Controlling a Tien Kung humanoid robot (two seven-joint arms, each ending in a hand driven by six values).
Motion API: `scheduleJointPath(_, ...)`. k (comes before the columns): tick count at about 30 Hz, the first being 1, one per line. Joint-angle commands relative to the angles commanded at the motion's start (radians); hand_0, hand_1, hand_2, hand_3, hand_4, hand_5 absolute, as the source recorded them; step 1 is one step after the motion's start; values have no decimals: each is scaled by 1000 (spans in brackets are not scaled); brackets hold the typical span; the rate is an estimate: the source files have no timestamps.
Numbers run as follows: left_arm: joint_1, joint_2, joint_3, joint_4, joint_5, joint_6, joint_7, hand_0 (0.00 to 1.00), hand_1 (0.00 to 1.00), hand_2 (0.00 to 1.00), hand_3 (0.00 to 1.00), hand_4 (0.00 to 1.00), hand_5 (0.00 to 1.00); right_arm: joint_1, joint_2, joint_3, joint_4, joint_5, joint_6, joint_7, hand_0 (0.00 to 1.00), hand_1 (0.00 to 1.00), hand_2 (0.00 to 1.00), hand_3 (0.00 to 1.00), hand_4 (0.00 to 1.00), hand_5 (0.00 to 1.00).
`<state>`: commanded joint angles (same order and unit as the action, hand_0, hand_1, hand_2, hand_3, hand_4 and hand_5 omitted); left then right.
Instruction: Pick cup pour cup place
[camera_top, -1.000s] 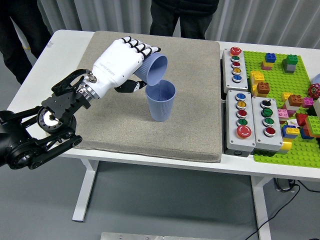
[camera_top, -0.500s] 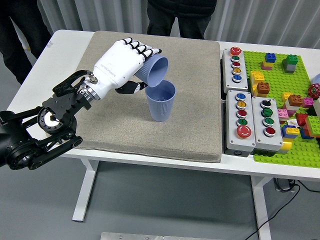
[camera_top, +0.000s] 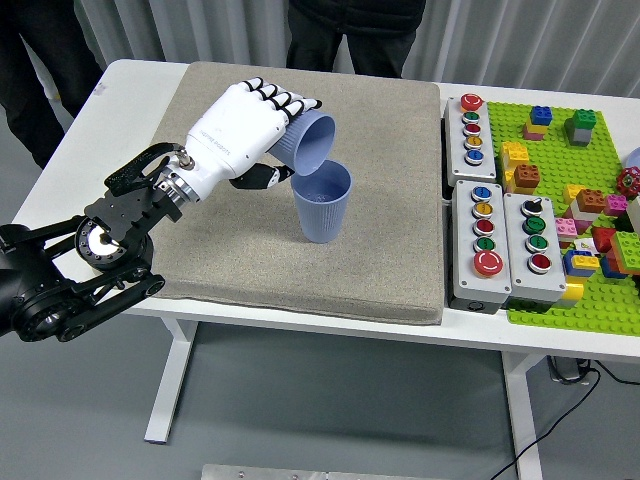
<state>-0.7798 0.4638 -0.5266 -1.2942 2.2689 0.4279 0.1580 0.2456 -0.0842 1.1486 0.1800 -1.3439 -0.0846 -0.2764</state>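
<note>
While a tipped blue cup (camera_top: 312, 140) is gripped by the left hand (camera_top: 240, 125) over the upright blue cup (camera_top: 321, 201), the hand's printed lettering can't really be read.

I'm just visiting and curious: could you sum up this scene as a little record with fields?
Left robot hand: grips a tilted blue cup, mouth angled down
Second blue cup: upright on the grey mat, just below the tilted one
Right robot hand: not in view
Beside the mat: button boxes, green brick plate
Far side: people standing
</note>
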Motion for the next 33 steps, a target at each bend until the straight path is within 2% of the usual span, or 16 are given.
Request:
scheduleJointPath(5,9,-1,-46,2,-122,52,3,533,494,491,502,639,65,1,0,1,0,-1,0,0,674,634,559,563,2,102)
scheduleJointPath(7,16,-3,-72,8,-206,78,-10,533,494,491,502,639,65,1,0,1,0,-2,0,0,674,634,559,563,2,102)
scheduleJointPath(9,30,-6,-113,15,-291,115,-55,531,495,497,503,638,67,0,0,1,0,-1,1,0,674,634,559,563,2,101)
scheduleJointPath(12,41,-8,-147,18,-414,135,-113,531,495,497,503,638,67,1,-1,1,0,1,0,1,674,634,559,563,2,101)
scheduleJointPath(15,56,-17,-195,24,-543,107,-199,522,486,496,502,642,68,2,-1,0,0,1,1,0,673,634,558,564,2,101)
scheduleJointPath(18,80,-34,-244,45,-666,55,-291,522,486,496,502,642,68,2,-1,-1,0,2,1,0,673,634,558,564,2,101)
scheduleJointPath(20,90,-41,-256,53,-751,55,-315,526,492,497,503,642,72,2,0,-2,0,3,1,0,674,634,559,564,2,101)
scheduleJointPath(21,105,-52,-268,65,-796,64,-335,526,492,497,503,642,72,1,0,-2,0,3,0,0,674,634,559,564,2,101)
scheduleJointPath(25,145,-84,-288,101,-959,80,-361,526,492,497,503,642,72,-3,3,1,0,-4,1,-1,674,634,559,564,2,101)
scheduleJointPath(28,192,-136,-336,144,-1089,99,-370,527,496,497,502,648,80,-8,5,1,0,-10,3,-2,674,634,559,564,2,101)
scheduleJointPath(30,212,-159,-361,160,-1173,101,-380,527,496,497,502,648,80,-10,5,2,0,-12,3,-2,674,634,559,564,2,101)
scheduleJointPath(33,263,-220,-421,195,-1303,96,-404,528,498,499,504,653,92,-13,7,3,0,-14,4,-2,674,634,559,564,2,101)
